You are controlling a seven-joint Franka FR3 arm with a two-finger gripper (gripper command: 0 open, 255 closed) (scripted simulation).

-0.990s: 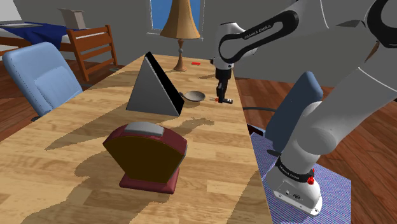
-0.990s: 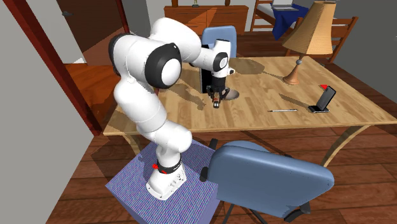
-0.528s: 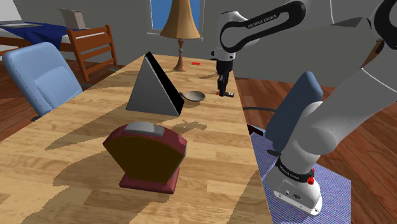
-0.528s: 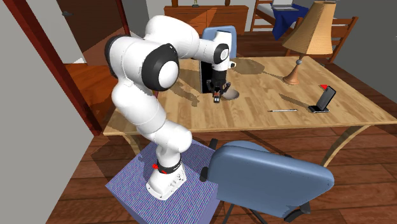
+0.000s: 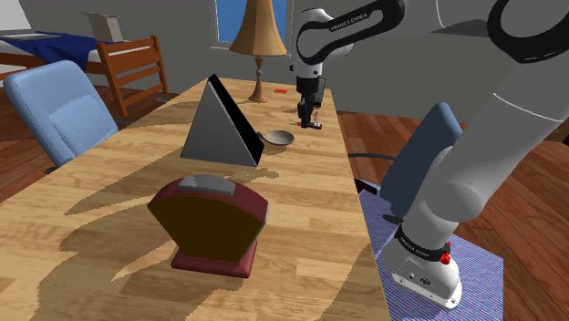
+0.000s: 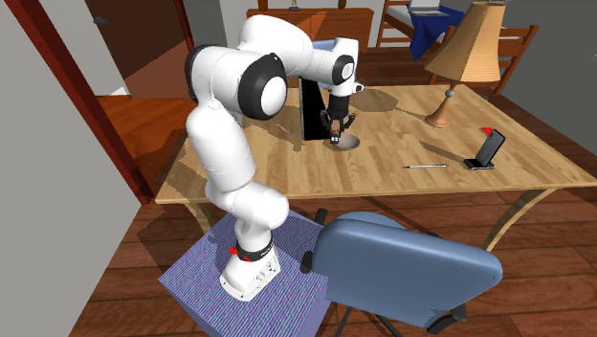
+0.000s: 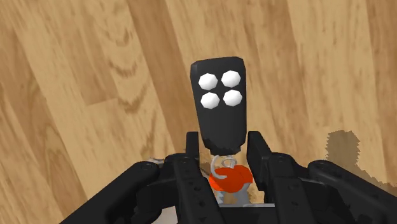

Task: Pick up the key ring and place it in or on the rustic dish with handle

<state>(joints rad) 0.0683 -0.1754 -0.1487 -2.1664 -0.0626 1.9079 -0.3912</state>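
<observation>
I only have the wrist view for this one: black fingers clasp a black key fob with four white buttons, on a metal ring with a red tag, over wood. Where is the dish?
Observer: In the shoulder view a small greyish dish with a handle sits on the wooden table, left of the gripper.
Operator: Anything crowding it?
Observer: A dark triangular wedge stands right beside the dish, on the shoulder view's left.
Operator: Is the key ring off the table?
Observer: Yes. In the second exterior view the key ring hangs above the table by the dish's rim. I cannot tell whether it is directly over the dish.
</observation>
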